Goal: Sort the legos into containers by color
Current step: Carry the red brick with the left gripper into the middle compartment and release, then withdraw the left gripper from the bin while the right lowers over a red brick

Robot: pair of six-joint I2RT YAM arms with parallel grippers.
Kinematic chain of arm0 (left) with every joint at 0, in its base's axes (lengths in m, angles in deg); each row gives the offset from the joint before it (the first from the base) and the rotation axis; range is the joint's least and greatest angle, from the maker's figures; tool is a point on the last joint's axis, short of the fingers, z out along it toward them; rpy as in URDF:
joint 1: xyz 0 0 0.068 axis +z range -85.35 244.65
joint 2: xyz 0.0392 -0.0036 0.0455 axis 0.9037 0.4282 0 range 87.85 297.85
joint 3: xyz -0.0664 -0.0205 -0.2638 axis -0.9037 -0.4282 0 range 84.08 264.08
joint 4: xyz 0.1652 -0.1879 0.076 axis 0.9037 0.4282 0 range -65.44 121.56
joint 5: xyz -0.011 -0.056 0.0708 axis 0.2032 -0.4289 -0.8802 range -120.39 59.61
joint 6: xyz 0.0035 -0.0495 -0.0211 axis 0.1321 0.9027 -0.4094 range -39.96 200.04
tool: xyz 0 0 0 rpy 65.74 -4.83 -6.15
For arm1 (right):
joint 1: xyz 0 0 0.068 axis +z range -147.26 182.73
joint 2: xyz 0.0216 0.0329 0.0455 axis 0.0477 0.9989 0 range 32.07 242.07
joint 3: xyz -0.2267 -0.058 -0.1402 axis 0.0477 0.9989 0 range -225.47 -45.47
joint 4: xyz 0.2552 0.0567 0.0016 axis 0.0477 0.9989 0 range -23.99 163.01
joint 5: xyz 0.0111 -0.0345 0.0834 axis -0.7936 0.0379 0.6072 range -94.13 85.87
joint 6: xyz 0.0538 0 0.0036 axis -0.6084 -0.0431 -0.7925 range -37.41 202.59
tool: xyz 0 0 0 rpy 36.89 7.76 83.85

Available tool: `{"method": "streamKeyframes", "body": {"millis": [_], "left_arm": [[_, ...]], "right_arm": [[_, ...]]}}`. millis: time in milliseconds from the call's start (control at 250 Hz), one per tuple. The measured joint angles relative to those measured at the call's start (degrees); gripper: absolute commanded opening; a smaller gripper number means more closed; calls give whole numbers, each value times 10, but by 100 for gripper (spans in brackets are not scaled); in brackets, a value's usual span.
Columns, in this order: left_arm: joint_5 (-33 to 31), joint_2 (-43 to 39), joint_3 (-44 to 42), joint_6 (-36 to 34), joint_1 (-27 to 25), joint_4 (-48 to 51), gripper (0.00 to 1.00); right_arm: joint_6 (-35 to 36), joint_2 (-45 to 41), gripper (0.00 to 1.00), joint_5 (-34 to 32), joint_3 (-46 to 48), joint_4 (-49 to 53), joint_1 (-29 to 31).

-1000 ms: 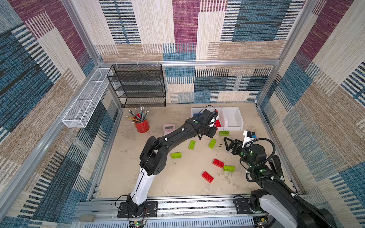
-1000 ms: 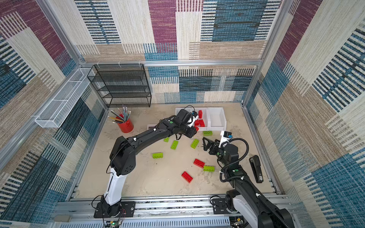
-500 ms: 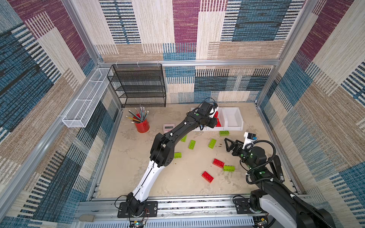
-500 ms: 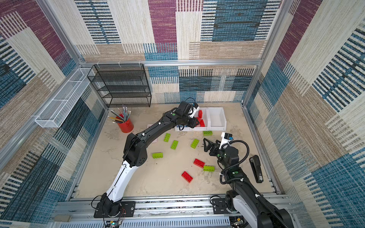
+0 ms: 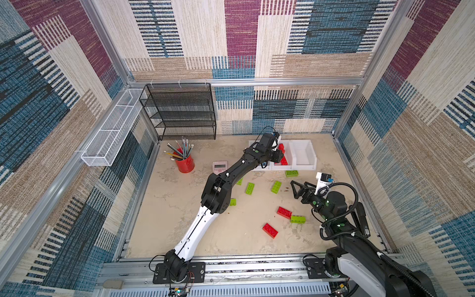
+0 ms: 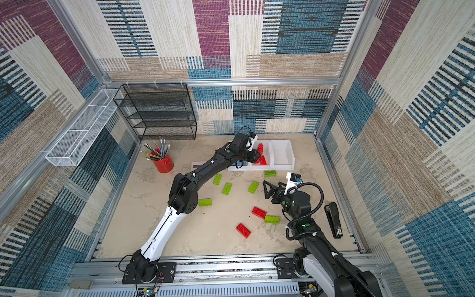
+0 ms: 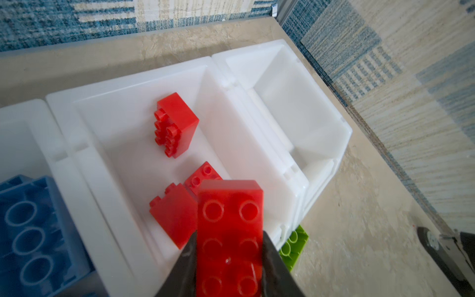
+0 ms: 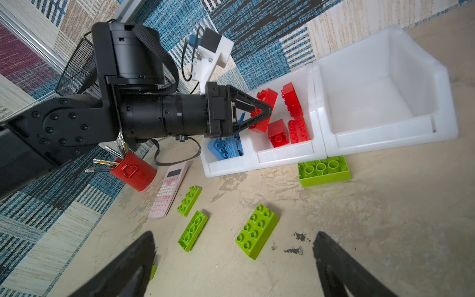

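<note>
Left jaws clamp red lego [image 7: 230,218] above middle container [image 7: 123,88]; release once centred, clear of the wall. Right jaws wide, empty.

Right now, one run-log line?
left gripper: shut on red lego over middle container | right gripper: open, empty | green legos: on table

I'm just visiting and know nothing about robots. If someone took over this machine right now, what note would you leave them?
Left gripper: shut on a red brick, over the middle bin.
Right gripper: open, empty, above the table.
Done: blue bricks in one end bin; some red bricks in the middle bin.
To do: drop the held brick; two red bricks and six green bricks lie on the table; the other end bin is empty.
</note>
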Motion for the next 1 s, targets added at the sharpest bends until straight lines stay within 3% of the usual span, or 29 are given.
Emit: {"method": "streamKeyframes", "body": {"millis": [304,524,752,884,1000], "left_arm": [[7,37,45,40,6,-36,39],[6,40,48,43,9,-44,57],[3,34,47,44,10,-41,60],[2,-14,-15,44,12,-48,60],[-9,-115,-167,44,13,-97,60]], "right_arm": [[0,7,97,15,9,-18,1],[-3,10,97,21,9,-26,2],[-9,18,98,41,-6,-13,2],[-3,9,98,54,-26,16,2],[10,11,97,69,-49,63,2]]}}
